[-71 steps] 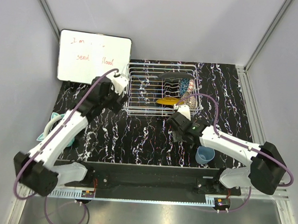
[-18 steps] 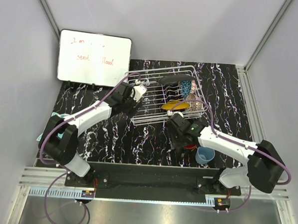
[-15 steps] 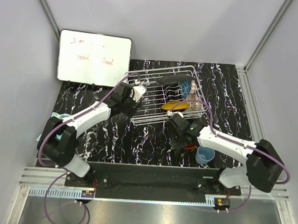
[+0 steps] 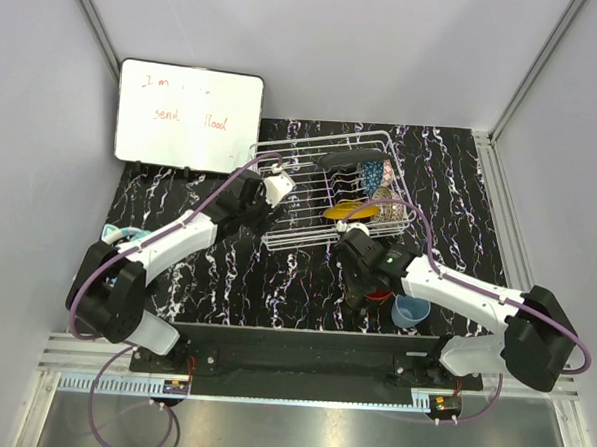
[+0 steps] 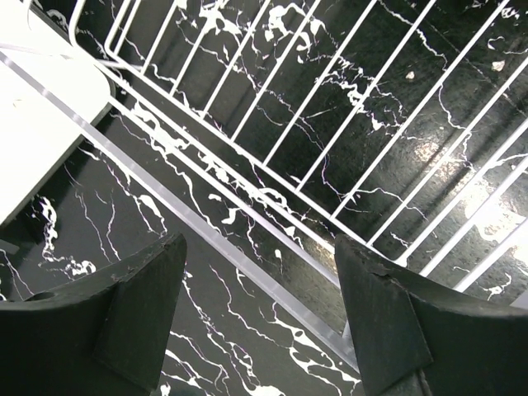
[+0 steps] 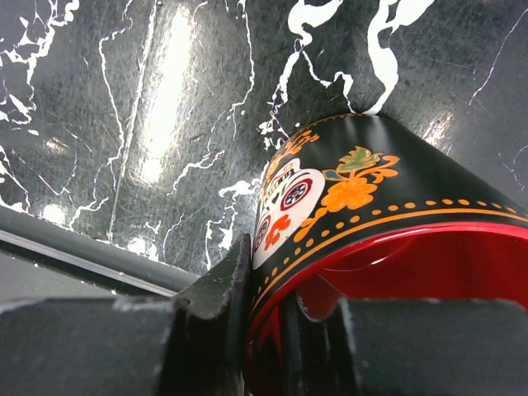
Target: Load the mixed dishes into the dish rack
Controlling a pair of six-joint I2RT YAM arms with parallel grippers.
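The white wire dish rack [image 4: 308, 229] sits skewed at the table's back and holds the yellow plate [image 4: 341, 208], the dark rectangular plate [image 4: 347, 158], the blue patterned bowl [image 4: 371, 172] and the beige bowl [image 4: 385, 203]. My left gripper [image 4: 275, 187] is open and empty at the rack's left side. In the left wrist view the gripper [image 5: 260, 305] hovers over the rack's rim wires [image 5: 247, 190]. My right gripper [image 4: 360, 287] is shut on the rim of the black mug with red inside [image 6: 371, 214], one finger [image 6: 227, 289] outside and one inside. The light-blue cup [image 4: 411, 310] stands just right of it.
A whiteboard with red writing [image 4: 189, 116] leans at the back left, and its corner shows in the left wrist view [image 5: 41, 115]. Teal and white dishware lies at the left edge under my left arm. Grey walls enclose the black marbled table [image 4: 275, 282].
Since 2.4 s ago the rack has been turned askew and my left gripper has moved right along it. My right gripper has drawn back from the rack toward me, onto the mug.
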